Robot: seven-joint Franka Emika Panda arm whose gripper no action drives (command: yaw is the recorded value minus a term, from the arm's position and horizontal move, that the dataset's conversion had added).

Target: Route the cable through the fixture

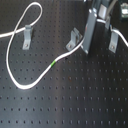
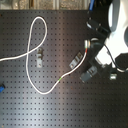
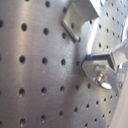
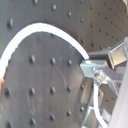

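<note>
One long loop of the cable (image 1: 22,30) is being seen at upper left of the first exterior view, running rightward past its green band (image 1: 53,63) toward the slanted fixture (image 1: 75,38); routing is judged unfinished. The pincer (image 1: 92,30) is gripping the cable, apparently.

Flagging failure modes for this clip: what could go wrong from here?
1. The cable lies in a wide loop around the far bracket; pulling it might snag there.
2. The gripper sits close beside the fixture; a small slip might knock it.
3. One wrist view shows the cable bending sharply near the fingers; whether the grip is firm cannot be told, so it may slide out.
</note>
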